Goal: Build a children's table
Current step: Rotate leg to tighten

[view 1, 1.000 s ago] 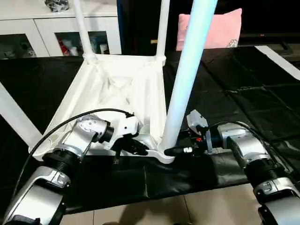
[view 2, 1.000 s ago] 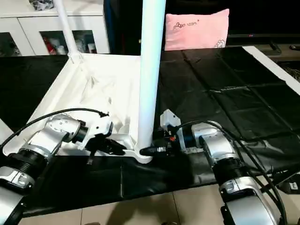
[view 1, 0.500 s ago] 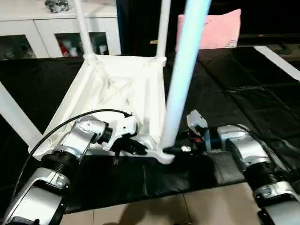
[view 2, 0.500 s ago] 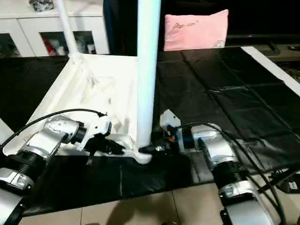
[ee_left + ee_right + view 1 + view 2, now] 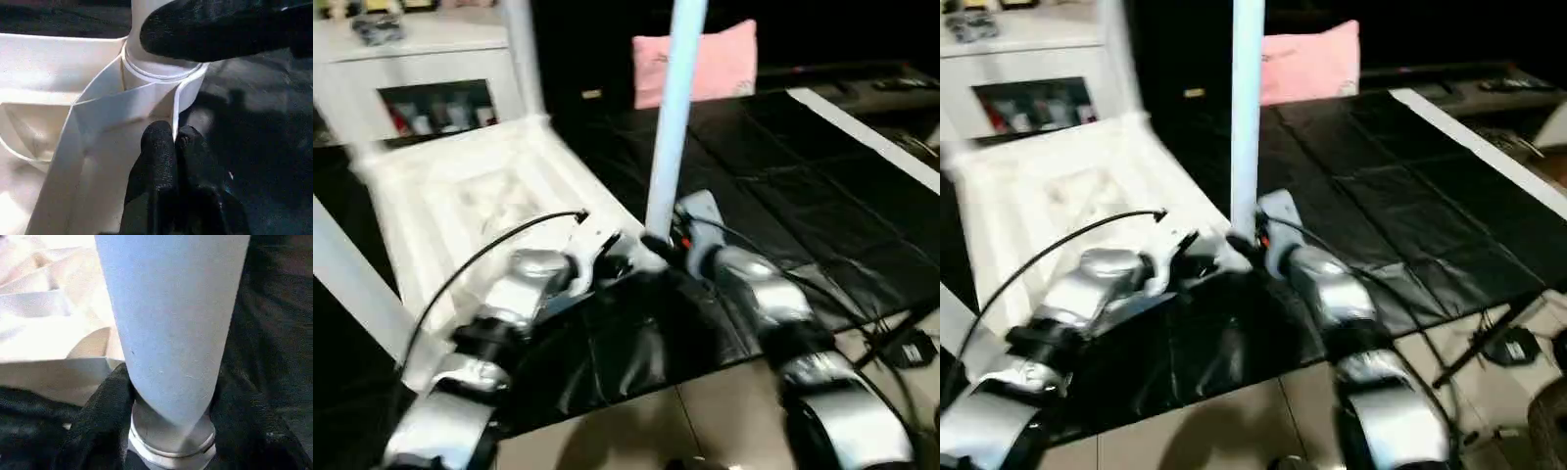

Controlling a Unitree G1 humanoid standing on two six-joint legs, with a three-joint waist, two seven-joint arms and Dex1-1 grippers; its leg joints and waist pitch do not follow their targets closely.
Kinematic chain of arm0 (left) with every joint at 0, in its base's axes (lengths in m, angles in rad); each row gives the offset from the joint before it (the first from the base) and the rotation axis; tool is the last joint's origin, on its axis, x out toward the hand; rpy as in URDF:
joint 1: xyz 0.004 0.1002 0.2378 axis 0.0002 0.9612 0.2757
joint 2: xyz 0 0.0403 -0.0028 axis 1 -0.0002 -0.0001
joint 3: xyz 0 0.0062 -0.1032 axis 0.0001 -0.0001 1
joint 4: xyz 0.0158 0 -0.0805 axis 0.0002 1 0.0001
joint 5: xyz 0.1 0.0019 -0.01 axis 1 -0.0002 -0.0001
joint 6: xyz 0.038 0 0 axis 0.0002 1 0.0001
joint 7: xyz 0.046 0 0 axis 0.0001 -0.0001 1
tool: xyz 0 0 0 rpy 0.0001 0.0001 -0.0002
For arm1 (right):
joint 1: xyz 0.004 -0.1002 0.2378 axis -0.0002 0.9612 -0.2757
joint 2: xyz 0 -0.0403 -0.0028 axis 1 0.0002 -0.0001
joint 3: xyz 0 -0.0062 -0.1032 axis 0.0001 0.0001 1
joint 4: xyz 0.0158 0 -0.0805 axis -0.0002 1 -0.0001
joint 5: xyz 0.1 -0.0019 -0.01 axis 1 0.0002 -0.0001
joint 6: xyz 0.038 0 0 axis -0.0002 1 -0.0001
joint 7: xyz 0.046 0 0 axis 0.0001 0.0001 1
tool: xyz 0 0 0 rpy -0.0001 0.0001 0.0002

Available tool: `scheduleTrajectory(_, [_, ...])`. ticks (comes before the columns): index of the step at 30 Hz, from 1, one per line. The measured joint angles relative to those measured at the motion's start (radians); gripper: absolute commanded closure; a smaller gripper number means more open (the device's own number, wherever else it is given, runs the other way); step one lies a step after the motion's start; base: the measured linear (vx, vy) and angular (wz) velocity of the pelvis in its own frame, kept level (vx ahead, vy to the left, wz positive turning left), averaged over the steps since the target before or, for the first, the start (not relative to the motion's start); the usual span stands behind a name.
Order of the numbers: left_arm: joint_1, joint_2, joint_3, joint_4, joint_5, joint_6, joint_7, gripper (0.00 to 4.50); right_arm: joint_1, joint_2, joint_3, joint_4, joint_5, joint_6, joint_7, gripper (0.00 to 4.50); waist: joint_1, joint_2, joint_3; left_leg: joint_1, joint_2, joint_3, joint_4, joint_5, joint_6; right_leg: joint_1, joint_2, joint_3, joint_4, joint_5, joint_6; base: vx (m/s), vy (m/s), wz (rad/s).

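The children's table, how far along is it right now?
Done: the upturned tabletop has legs standing in it, including a far leg and one at the near left edge. In hand: the right gripper clasps the near leg at its base in the corner socket, while the shut left gripper pinches the tabletop's rim. Left: probably seating that leg fully, then turning the table upright.

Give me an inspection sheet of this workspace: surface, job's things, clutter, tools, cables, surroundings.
Surface: black sheet over a raised table; floor tiles below the near edge.
Job's things: tabletop lies underside up; near leg stands in its corner socket; other legs stand at other corners.
Clutter: nothing seen.
Tools: left tool shut on the tabletop's rim; right tool closed around the near leg's base.
Cables: black cable loops over the left arm; more lie on the floor at the right.
Surroundings: white cabinet, pink pillow.
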Motion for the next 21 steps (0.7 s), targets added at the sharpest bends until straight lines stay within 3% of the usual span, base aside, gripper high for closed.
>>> scheduleTrajectory(1, [-0.001,0.000,0.000,0.000,0.000,0.001,0.001,4.50,0.000,0.005,-0.008,0.001,0.000,-0.003,-0.005,2.18,-0.001,0.001,0.000,0.000,0.000,0.000,0.000,0.000,0.000,0.000,0.000,0.001,0.001,0.000,0.000,0.000,0.000,0.00])
scheduleTrajectory(7, [0.003,0.032,-0.035,-0.015,0.025,-0.058,-0.033,4.50,0.020,0.017,-0.030,-0.019,0.020,-0.023,0.014,1.72,0.002,0.002,-0.001,-0.001,0.000,0.000,-0.005,-0.001,0.001,-0.004,0.002,0.003,0.004,0.015,-0.003,0.000,0.000,0.00])
scheduleTrajectory(9, [0.017,0.054,-0.044,-0.026,0.023,-0.093,-0.074,4.50,0.070,0.006,-0.030,-0.076,0.046,-0.025,0.063,1.49,0.005,0.002,-0.001,-0.001,0.001,-0.001,-0.009,-0.001,0.001,-0.005,0.003,0.003,0.004,0.016,-0.003,0.000,0.000,0.00])
scheduleTrajectory(12, [0.027,0.092,-0.064,-0.026,0.023,-0.165,-0.151,4.50,0.171,-0.041,-0.026,-0.216,0.093,0.017,0.173,1.33,0.024,0.003,-0.002,-0.001,0.004,-0.001,-0.013,0.001,0.005,-0.007,0.008,0.003,0.004,0.017,-0.005,0.000,0.000,0.00])
scheduleTrajectory(16, [0.025,0.145,-0.076,0.011,0.022,-0.273,-0.248,4.50,0.299,-0.134,0.025,-0.402,0.136,0.076,0.336,0.94,0.047,0.003,-0.001,-0.001,0.008,0.000,-0.014,0.002,0.005,-0.008,0.012,0.004,0.003,0.017,-0.006,0.000,0.000,0.00])
scheduleTrajectory(18, [0.020,0.155,-0.077,0.028,0.023,-0.296,-0.269,4.50,0.318,-0.151,0.033,-0.427,0.146,0.087,0.372,0.89,0.049,0.003,-0.001,-0.001,0.008,0.001,-0.013,0.001,0.003,-0.008,0.012,0.005,0.003,0.016,-0.003,0.000,0.000,0.00])
scheduleTrajectory(21, [-0.003,0.168,-0.094,0.077,0.023,-0.348,-0.321,4.50,0.352,-0.202,0.046,-0.506,0.162,0.095,0.427,0.49,0.056,0.002,-0.001,-0.001,0.008,0.002,-0.013,-0.001,0.000,-0.008,0.012,0.006,0.003,0.016,-0.003,0.000,0.000,0.00])
